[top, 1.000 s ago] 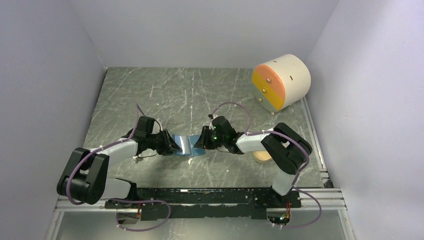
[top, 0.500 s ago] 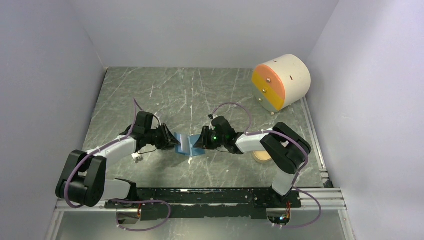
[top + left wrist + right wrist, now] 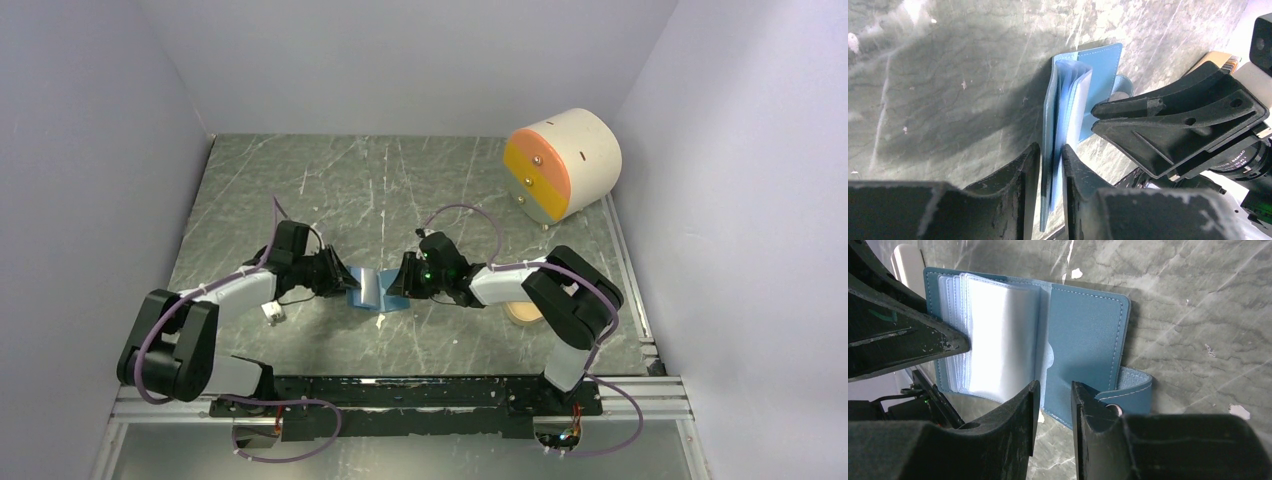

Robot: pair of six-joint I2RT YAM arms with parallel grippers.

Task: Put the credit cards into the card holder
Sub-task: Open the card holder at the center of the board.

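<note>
Both hands are on the card holder [image 3: 374, 289], mid-bench, slightly left of centre, between the two arms. It's folded open.

Left hand [image 3: 1048, 150]: fingers nearly together, a narrow slot between them, with the holder's left cover and the sleeve stack running through that slot. It reads as pinched.

Right hand [image 3: 1053, 390]: jaws narrow, straddling the lower edge of the right cover just beside the spine. Blue material sits in the gap, so it grips too.

The right wrist view shows the inside: a fan of clear plastic sleeves [image 3: 998, 335] on the left half, plain blue inner face on the right, and a strap tab [image 3: 1135, 389] with a snap sticking out past the right edge. A left-hand finger lies across the outer edge of the sleeves.

I can't tell if the holder touches the bench [image 3: 330, 190] or hangs just above it.

Elsewhere on the bench:
- cream drum with orange-yellow drawers [image 3: 562, 164], far right corner, on its side
- tan tray [image 3: 522, 313], mostly hidden behind the right forearm
- small white clip piece [image 3: 271, 316], just beside the left forearm
</note>
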